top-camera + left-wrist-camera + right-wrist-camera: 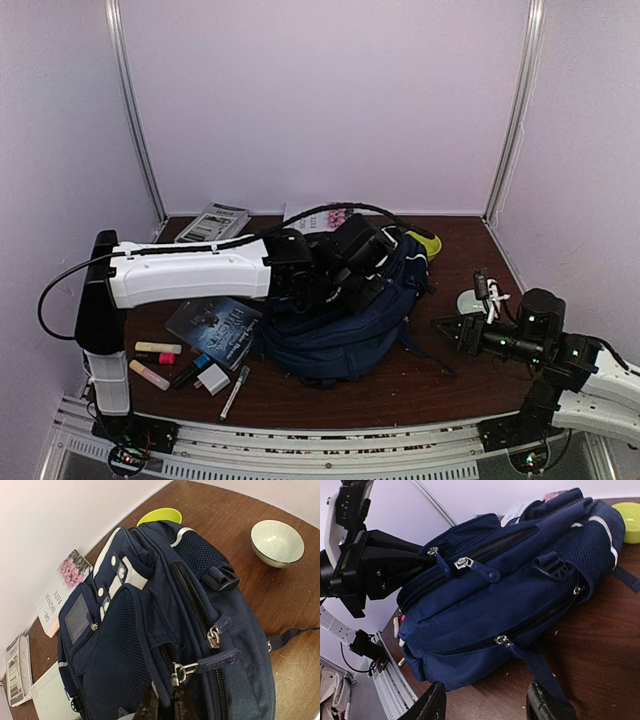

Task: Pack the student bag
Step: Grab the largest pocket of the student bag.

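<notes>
**Left pincer nipped onto the zip seam, right one half open and moving**

There's the student bag (345, 325), flopped on its side in the middle of the bench, a shade closer to the near edge than the far one. It's soft all over, cloth and mesh, sagging with no stiff wall anywhere. I'd say it will crumple and skid on the wood rather than lift cleanly. Bulky, yes, but it doesn't look heavy. The sensible holds are the zip pulls and the webbing strap (540, 670), since a pinch of plain cloth would only bunch up.

The left gripper (166, 707) is drawn narrow, its fingers closed on a ridge of the bag's fabric right under a zip slider (177, 672). The right gripper (487, 706) is half open and holds nothing. It is well above the wood, just beside the bag on the side facing the right edge.

The left wrist camera looks down the bag's length and shows the white dotted patch. Beyond the bag it also catches a bowl (277, 542) and a yellow-green disc (160, 516). The right wrist camera has the long flank instead, where a lower zip slider (502, 640) sits on what looks like a closed track. Whether the main pocket is open, neither wrist view tells me.

Only the overhead view lays out the pens and highlighters (160, 362) and a dark notebook (212, 328) near the near-left corner.
</notes>
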`<state>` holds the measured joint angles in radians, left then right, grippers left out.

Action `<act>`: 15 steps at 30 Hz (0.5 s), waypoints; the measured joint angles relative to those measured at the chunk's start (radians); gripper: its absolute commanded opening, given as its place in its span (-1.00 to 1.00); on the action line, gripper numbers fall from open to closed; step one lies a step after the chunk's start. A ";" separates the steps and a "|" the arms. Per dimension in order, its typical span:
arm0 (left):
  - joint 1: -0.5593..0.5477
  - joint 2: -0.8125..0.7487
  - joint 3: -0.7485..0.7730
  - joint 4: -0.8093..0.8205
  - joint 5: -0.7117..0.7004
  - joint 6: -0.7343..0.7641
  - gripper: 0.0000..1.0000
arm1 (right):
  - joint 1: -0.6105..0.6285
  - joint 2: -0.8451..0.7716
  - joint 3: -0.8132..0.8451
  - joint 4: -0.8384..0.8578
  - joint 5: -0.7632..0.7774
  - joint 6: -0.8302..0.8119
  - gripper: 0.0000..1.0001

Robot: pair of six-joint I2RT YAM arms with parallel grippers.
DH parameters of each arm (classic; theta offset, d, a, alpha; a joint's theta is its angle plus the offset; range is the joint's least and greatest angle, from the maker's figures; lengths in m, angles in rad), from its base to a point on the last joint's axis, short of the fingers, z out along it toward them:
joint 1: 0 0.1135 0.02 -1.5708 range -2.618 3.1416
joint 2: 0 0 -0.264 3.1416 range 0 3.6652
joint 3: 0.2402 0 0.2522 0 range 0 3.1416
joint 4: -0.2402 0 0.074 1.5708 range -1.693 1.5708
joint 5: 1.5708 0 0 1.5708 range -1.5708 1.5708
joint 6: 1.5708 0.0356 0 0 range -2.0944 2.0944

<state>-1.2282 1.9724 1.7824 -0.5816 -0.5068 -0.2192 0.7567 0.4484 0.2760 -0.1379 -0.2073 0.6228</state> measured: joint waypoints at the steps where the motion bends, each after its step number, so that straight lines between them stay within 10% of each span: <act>1: 0.001 0.000 0.000 0.000 0.005 0.000 -1.00 | 0.024 0.010 -0.001 0.018 0.026 -0.024 0.09; 15: 0.008 -0.005 0.000 -0.014 0.078 -0.020 -1.00 | 0.196 0.220 -0.129 0.483 0.316 -0.346 -0.04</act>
<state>-1.2198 1.9671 1.7824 -0.5953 -0.4290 -0.2390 0.9524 0.6689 0.1474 0.3454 0.1085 0.2764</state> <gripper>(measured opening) 0.059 0.510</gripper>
